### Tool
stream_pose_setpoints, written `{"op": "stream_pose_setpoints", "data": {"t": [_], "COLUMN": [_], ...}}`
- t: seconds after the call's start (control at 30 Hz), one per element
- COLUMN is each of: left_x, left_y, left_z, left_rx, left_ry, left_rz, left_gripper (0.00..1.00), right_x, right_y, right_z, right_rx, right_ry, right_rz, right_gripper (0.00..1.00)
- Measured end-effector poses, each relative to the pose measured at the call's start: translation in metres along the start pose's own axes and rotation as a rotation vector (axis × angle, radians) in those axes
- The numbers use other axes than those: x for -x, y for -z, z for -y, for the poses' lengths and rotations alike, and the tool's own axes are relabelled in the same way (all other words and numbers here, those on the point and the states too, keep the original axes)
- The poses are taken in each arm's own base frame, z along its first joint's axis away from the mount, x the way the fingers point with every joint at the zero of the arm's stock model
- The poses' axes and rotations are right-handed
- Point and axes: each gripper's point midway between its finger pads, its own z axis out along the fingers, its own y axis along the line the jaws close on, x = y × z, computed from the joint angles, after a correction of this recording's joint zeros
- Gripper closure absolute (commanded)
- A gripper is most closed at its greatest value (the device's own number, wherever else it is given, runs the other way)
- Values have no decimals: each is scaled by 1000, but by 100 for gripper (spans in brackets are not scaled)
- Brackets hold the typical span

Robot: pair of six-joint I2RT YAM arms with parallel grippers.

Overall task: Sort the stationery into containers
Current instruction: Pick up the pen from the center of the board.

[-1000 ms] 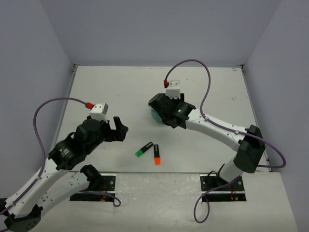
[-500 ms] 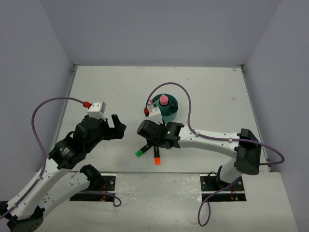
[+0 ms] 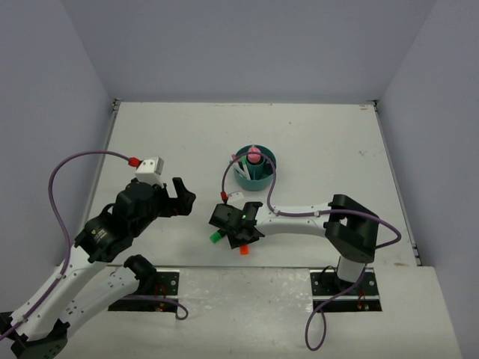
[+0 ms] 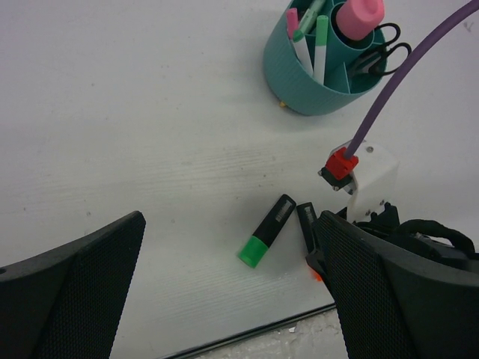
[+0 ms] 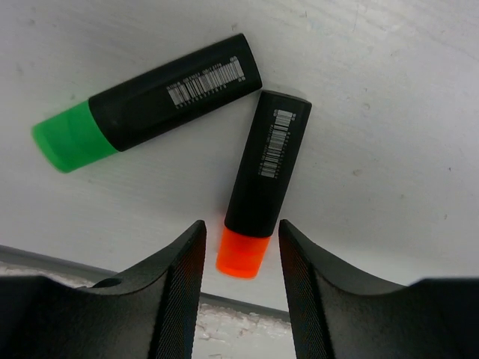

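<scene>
Right gripper [image 5: 241,239] is low over the orange highlighter [image 5: 266,176], jaws apart, one finger on each side of the orange cap end with a slim gap on both sides. Nothing is clamped yet. Left gripper [image 3: 185,193] hangs wide apart and empty, off to the left.

Risks:
- The jaws sit at the cap end, not mid-body, so a pinch there could let the black barrel droop or swing on the lift.
- The green highlighter [image 5: 150,105] lies with its black end just beside the orange one's black end. A pivoting barrel would likely knock it.
- The table's front edge [image 5: 75,258] is right by the orange cap. A pen that slips or gets flicked could roll off the front.
- The right wrist's purple cable [image 3: 271,187] loops past the teal organizer [image 4: 299,86]. It may drag on the pink-capped glue stick [image 3: 254,156] during the carry.

Room:
- It's tight at the front and on the left, with the left arm near.
- There's open white table [image 3: 150,134] behind and to the right.
- The organizer is a short way back, already holding pens [image 4: 320,45] and scissors [image 4: 378,52].
</scene>
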Motion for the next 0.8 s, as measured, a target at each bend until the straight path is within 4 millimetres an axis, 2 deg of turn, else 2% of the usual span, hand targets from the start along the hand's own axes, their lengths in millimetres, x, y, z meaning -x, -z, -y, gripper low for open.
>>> {"op": "stream_pose_setpoints", "data": {"t": [0.2, 0.43, 0.53, 0.7, 0.8], "left_x": [-1, -1, -1, -2, -4], "left_y": [0, -1, -1, 0, 0], "left_z": [0, 0, 0, 2, 10], "left_rx": [-4, -5, -6, -16, -54], "left_ry": [-10, -22, -23, -22, -21], "left_rz": [-3, -7, -7, -12, -27], "left_gripper": [0, 0, 0, 0, 0], "right_x": [-20, -22, -22, -23, -25], "right_y": [-11, -13, -13, -10, -3], "right_z": [5, -2, -2, 3, 15], "right_rx": [10, 61, 76, 71, 41], "right_ry": [-18, -45, -57, -62, -52], "right_rz": [-52, -47, -36, -29, -16], "right_gripper": [56, 78, 90, 100, 100]}}
